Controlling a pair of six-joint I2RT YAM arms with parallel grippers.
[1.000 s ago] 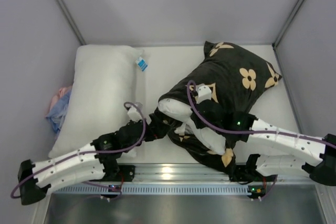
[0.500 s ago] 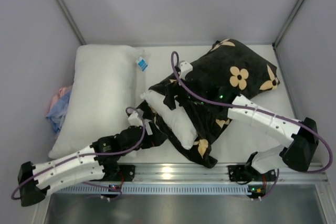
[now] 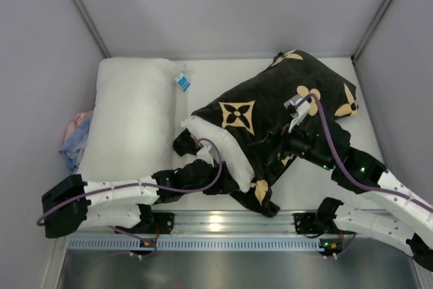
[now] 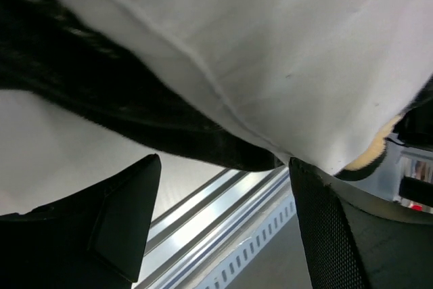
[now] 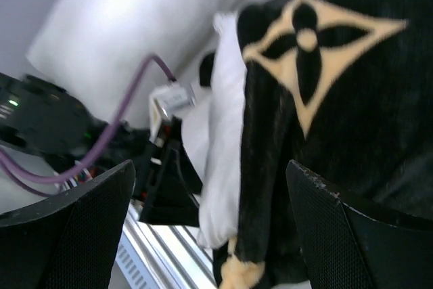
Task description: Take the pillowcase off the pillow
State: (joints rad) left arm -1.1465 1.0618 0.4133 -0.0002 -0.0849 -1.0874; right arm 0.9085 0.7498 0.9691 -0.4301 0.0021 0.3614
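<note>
Pillowcase cloth is free of both sets of fingers now. The right gripper, pinched shut on the bunched black mouth a second ago, has let go and swung back toward 4 o'clock. In the wrist view the right gripper has its two pads wide apart with nothing between them, hanging just above the printed cover. The left gripper has slid in from 8 o'clock. Its fingers are also spread, a shade narrower than before, and they sit under the white corner of the pillow; I cannot tell whether they touch it. Outward from there, that pull has drawn the cover left toward 9 o'clock and smoothed it, so a diamond-framed flower now faces up. A plump white end of the pillow pokes from the open mouth at the bundle's 8 o'clock end. The rest is still sheathed, lying across the right half of the table from the centre out to 1 o'clock. A second pillow lies well apart at 9 o'clock, with a pink-blue cloth beyond it. One peeling stroke looks spent and most of the job remains. The left fingers seem placed to pin the bare end, and the right would need a fresh hold nearer the closed far end.
</note>
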